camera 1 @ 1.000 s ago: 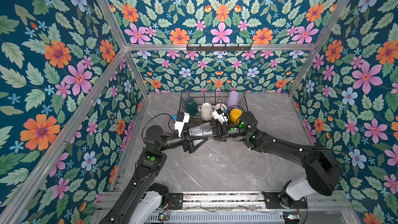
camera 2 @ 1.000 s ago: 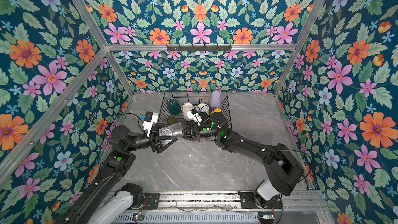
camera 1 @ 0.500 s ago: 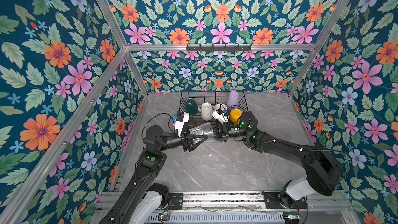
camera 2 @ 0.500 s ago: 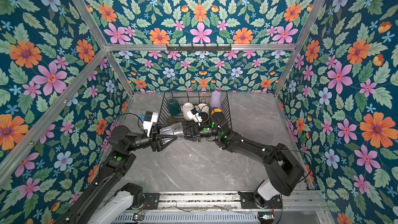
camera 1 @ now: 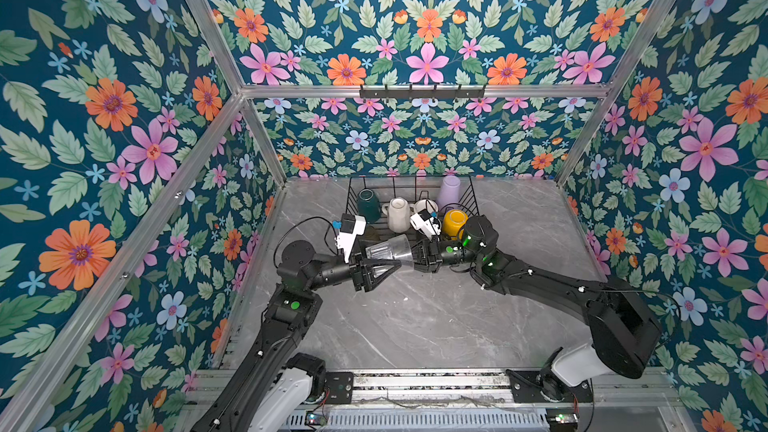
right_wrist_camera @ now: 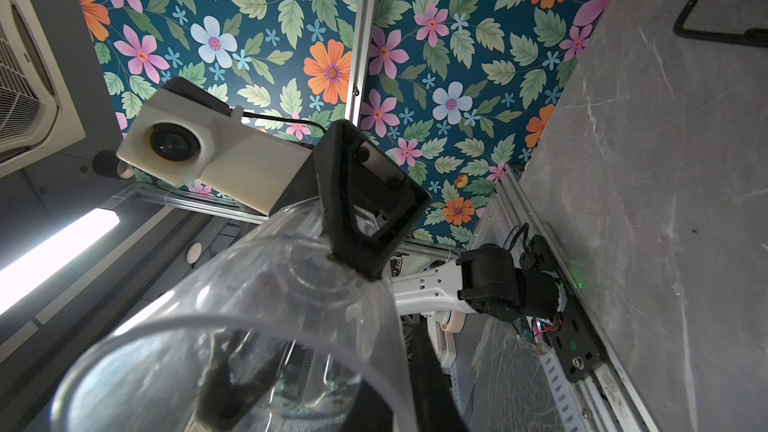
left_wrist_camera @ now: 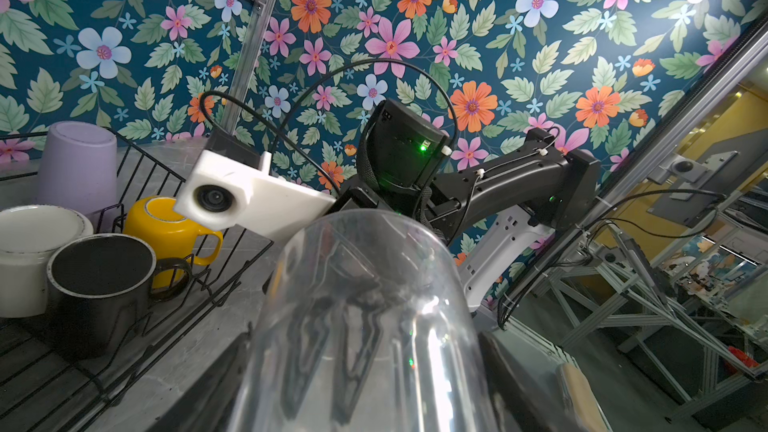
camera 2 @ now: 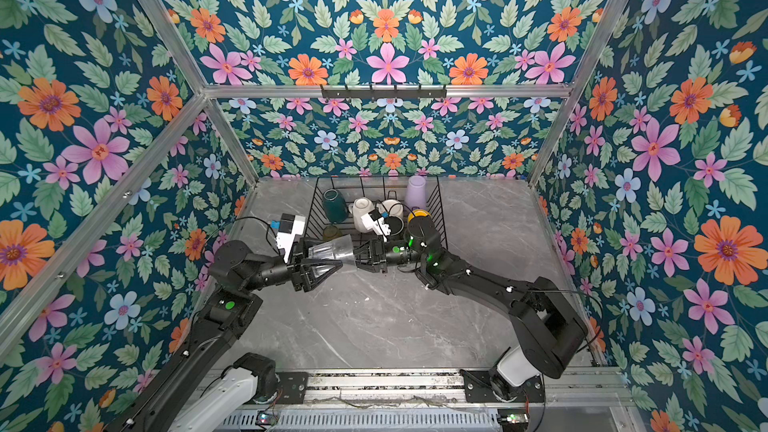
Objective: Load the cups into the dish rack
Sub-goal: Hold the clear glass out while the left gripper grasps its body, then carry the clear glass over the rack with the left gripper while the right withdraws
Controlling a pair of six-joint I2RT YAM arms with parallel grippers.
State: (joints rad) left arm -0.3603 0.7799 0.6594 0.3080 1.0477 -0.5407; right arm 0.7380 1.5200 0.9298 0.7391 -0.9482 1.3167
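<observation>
Above the counter [camera 1: 415, 317], just beside the dish rack [camera 1: 468, 197], the clear glass [camera 1: 388, 249] was clasped by the wide-set left fingers [right_wrist_camera: 338, 201]; a drop was risked if released early by the right fingers [camera 1: 420, 250], their grip unclear.

The rack [camera 1: 471, 199] takes the 12 o'clock end of the desk [camera 1: 415, 326] and is crowded. A green mug [camera 1: 368, 201] sits at its 10 o'clock corner, a tumbler [camera 1: 450, 189] at 1 o'clock and a yellow mug [camera 1: 454, 222] at 4 o'clock. Bare wire shows at its 9 and 3 o'clock edges. Along its 6 o'clock rim a clear glass [camera 1: 388, 249] hangs crosswise. The left arm [camera 1: 324, 272] and right arm [camera 1: 519, 276] meet at it, barring that side. Open desk lies at 6 o'clock and in strips at 9 and 3 o'clock beside the rack.
</observation>
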